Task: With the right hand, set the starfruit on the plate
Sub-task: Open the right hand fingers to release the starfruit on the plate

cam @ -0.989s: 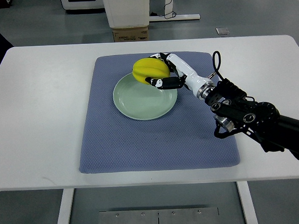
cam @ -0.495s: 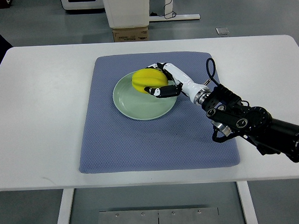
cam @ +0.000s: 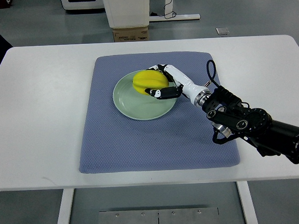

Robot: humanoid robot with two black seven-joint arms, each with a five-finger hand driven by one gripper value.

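Note:
A yellow starfruit point(cam: 149, 81) lies at the upper right of a pale green plate point(cam: 134, 105), which sits on a blue-grey mat point(cam: 116, 143). My right hand point(cam: 160, 81) comes in from the right edge with its white and black fingers point(cam: 163, 93) wrapped around the starfruit's right side. The fruit sits low over the plate's surface. I cannot tell whether it rests on the plate. The left arm does not show.
The mat lies on a white table point(cam: 35, 107). The black right forearm point(cam: 249, 122) with a cable loop crosses the mat's right half. A cardboard box point(cam: 130, 34) and white furniture stand on the floor beyond the far edge.
My right hand carried the starfruit down, from above the plate's far rim onto the plate. In the last half second it barely moved.

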